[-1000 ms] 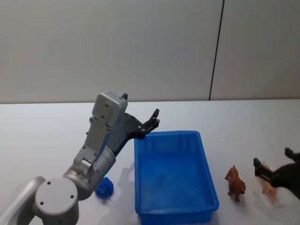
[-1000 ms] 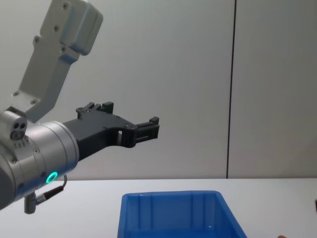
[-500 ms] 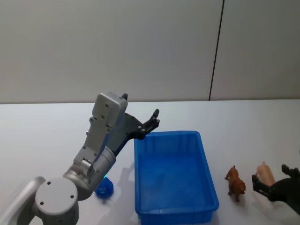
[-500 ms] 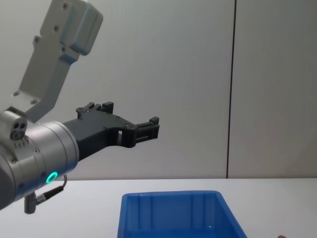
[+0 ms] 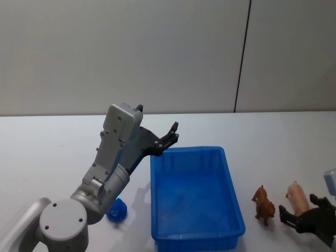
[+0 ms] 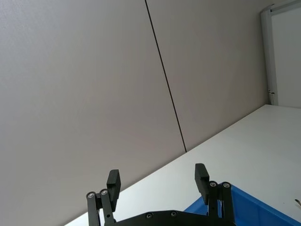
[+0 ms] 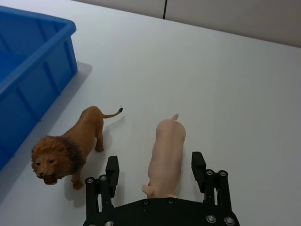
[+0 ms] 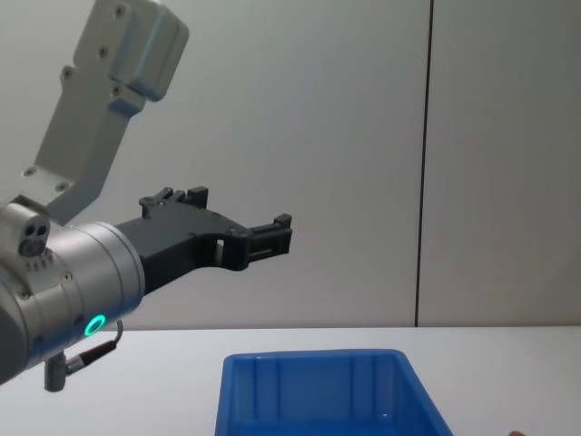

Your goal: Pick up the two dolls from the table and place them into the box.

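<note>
A pale pink pig doll (image 7: pixel 167 150) and a brown lion doll (image 7: pixel 70 143) stand side by side on the white table (image 7: pixel 235 84), right of the blue box (image 5: pixel 186 150). In the head view the pig (image 5: pixel 296 197) is right of the lion (image 5: pixel 263 206). My right gripper (image 7: pixel 155 162) is open and low at the pig's head end, one finger on each side of it with a gap to each. That same gripper (image 5: pixel 299 209) sits at the near right of the table. My left gripper (image 5: pixel 172 134) hangs open and holds nothing above the box's far left corner.
The box (image 7: pixel 33 70) looks to have nothing in it; its wall is close to the lion. A small blue object (image 5: pixel 116 211) lies on the table near the left arm's base. A grey panelled wall (image 5: pixel 157 52) stands behind the table.
My right gripper has come down toward the pink pig doll. The left arm has not moved.
</note>
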### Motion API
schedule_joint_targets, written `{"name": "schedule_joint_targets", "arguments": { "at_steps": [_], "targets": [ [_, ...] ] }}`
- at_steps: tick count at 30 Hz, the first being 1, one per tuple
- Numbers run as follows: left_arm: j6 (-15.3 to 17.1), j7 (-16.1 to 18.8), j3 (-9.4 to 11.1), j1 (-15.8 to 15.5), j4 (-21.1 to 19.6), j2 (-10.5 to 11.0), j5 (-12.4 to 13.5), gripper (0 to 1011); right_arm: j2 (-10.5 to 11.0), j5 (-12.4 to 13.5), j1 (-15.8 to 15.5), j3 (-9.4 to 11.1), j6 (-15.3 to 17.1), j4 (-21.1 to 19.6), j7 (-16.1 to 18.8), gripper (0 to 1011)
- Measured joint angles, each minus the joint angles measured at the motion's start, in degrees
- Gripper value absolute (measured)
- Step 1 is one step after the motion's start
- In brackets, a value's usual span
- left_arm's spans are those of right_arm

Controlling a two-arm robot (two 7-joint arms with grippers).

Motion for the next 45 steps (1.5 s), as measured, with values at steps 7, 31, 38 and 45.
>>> {"name": "schedule_joint_targets", "arguments": {
  "at_steps": [7,31,38,45],
  "targets": [
    [0.0,0.0,0.0,0.0,0.0,0.0,0.0,1000,-0.6,-0.6,0.6,-0.2,0.4,1.5,-0.1,783],
    [0.0,0.0,0.0,0.0,0.0,0.0,0.0,1000,-1.0,-3.6,0.4,-0.3,-3.6,0.6,-1.8,360],
    [0.0,0.0,0.0,0.0,0.0,0.0,0.0,1000,-1.0,-5.1,0.8,-0.4,-6.1,-1.7,-0.6,361],
    [0.0,0.0,0.0,0.0,0.0,0.0,0.0,1000,-1.2,-5.9,2.0,-0.5,-7.7,-3.8,2.5,360]
  ]
}}
